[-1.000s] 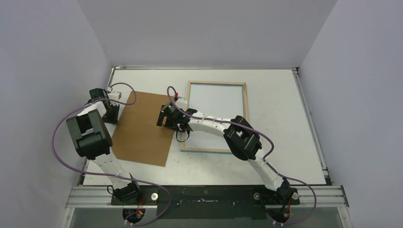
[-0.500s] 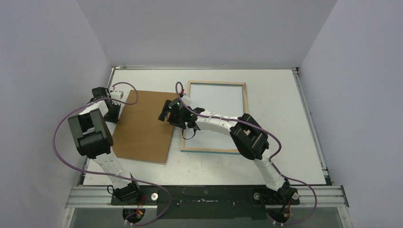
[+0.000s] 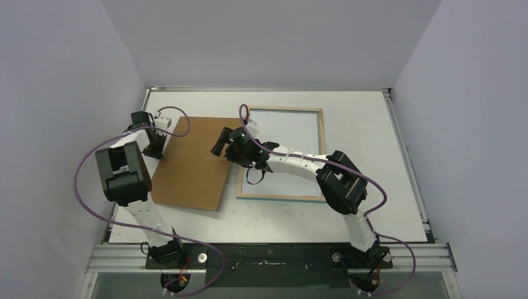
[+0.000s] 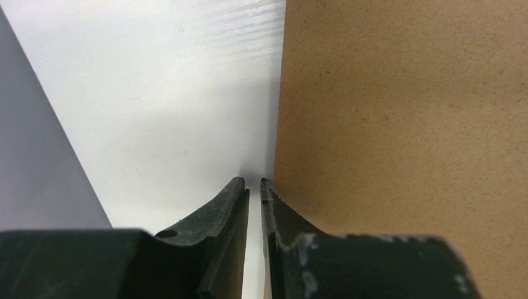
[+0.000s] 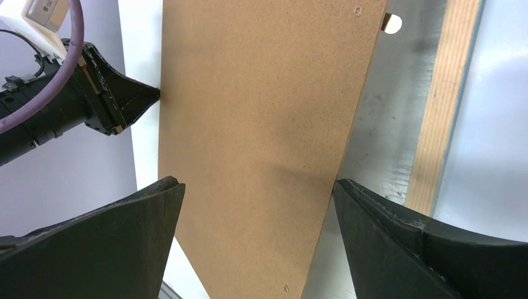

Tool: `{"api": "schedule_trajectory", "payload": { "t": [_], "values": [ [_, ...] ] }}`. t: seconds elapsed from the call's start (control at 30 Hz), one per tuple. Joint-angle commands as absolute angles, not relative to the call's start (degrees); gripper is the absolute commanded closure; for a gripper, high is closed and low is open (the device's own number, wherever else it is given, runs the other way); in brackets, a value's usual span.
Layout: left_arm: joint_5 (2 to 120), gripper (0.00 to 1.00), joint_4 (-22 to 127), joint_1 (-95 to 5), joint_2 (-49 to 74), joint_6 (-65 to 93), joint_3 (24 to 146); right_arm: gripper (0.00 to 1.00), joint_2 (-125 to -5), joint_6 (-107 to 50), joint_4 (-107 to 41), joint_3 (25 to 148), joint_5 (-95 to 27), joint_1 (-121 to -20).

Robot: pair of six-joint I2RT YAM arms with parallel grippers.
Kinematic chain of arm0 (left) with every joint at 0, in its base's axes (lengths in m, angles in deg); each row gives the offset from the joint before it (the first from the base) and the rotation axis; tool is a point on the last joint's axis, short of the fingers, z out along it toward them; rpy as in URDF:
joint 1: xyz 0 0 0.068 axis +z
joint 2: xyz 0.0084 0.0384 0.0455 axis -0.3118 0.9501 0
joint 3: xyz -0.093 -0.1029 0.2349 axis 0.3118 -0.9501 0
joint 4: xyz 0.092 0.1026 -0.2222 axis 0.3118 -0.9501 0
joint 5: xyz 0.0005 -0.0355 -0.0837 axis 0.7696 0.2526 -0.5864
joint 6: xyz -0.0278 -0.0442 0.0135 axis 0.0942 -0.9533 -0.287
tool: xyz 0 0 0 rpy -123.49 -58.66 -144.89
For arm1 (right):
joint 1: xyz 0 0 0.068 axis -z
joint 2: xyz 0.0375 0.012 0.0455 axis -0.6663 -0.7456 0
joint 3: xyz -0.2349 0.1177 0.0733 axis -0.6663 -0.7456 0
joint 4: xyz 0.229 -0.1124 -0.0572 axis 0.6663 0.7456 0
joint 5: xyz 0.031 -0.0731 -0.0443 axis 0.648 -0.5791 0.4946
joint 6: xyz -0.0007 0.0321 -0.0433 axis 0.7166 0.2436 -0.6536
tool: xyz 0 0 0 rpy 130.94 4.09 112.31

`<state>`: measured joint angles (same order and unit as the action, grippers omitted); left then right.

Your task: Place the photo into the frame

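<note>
The frame (image 3: 283, 109) lies flat at the centre back with its light wooden reverse side up and a pale panel (image 3: 289, 131) inside. Its wooden rail also shows in the right wrist view (image 5: 445, 106). The photo's balloon print shows in no view. My left gripper (image 3: 159, 149) is shut with only a sliver between the fingers (image 4: 252, 182), tips low at the left edge of the brown backing board (image 3: 190, 163). My right gripper (image 3: 223, 144) is wide open and empty (image 5: 256, 187), propping up the board's right edge (image 5: 261, 124) next to the frame.
The backing board lies tilted, left of the frame, its right edge raised and close to the frame's left rail. The left gripper (image 5: 134, 99) shows at the board's far edge in the right wrist view. White walls enclose the table (image 3: 373, 187).
My left gripper has moved right and the backing board has slid right with it, closer to the frame. My right gripper has moved up, still open.
</note>
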<state>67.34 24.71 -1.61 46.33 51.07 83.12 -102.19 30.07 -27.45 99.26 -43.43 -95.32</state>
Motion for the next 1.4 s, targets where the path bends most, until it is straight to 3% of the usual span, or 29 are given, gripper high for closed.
{"api": "schedule_trajectory", "payload": {
  "t": [0.0, 0.87, 1.37],
  "values": [
    [58.9, 0.87, 17.7, -5.6, 48.7, 48.1, 83.0, 0.07, -97.3, 32.9, -36.4, 98.5, -41.8, -95.9],
    [62.3, 0.91, 14.6, -19.5, 48.7, 46.7, 86.9, 0.07, -89.4, 33.1, -35.3, 86.6, -44.8, -91.6],
    [66.4, 0.95, 13.7, -20.6, 51.0, 45.8, 88.4, 0.09, -90.2, 27.7, -28.6, 85.7, -47.0, -89.0]
  ]
}}
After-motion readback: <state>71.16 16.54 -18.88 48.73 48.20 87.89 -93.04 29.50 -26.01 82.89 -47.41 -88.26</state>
